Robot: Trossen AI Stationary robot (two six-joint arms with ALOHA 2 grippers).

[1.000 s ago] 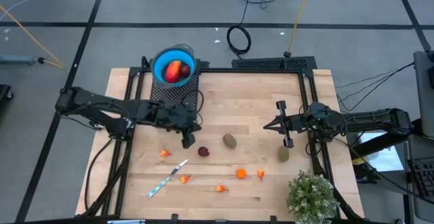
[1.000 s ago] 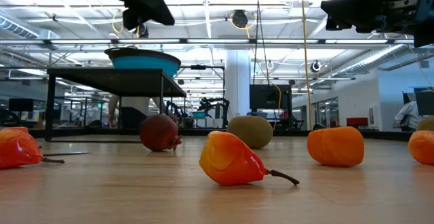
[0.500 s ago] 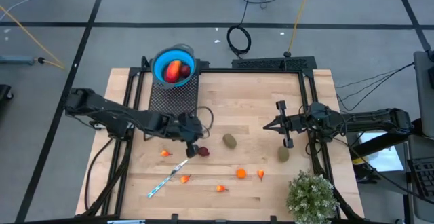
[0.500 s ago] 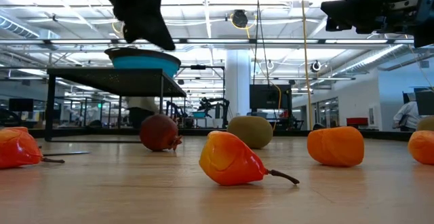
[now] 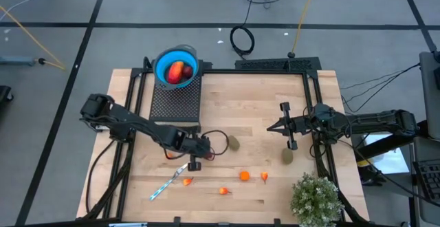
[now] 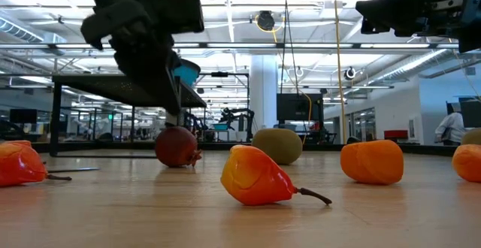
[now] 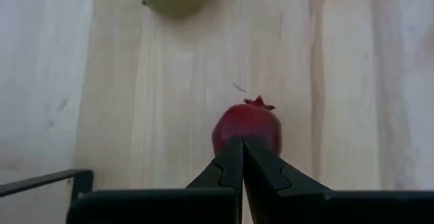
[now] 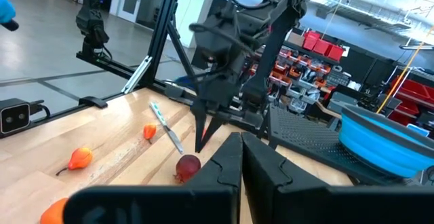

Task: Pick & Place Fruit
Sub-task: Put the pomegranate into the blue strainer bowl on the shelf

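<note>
Your left pincer (image 7: 241, 142), clenched empty, half hides the dark red fruit (image 7: 247, 125); right pincer (image 5: 286, 126) clenched, clear of the surface (image 5: 254, 96) edge.

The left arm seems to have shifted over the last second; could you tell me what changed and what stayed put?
The left gripper, fingers shut and empty, swung from beside the black mesh stand out and down toward the dark red fruit, now just behind it. Nothing was grasped. The right gripper, the fruit on the table and the blue bowl stayed as they were.
</note>
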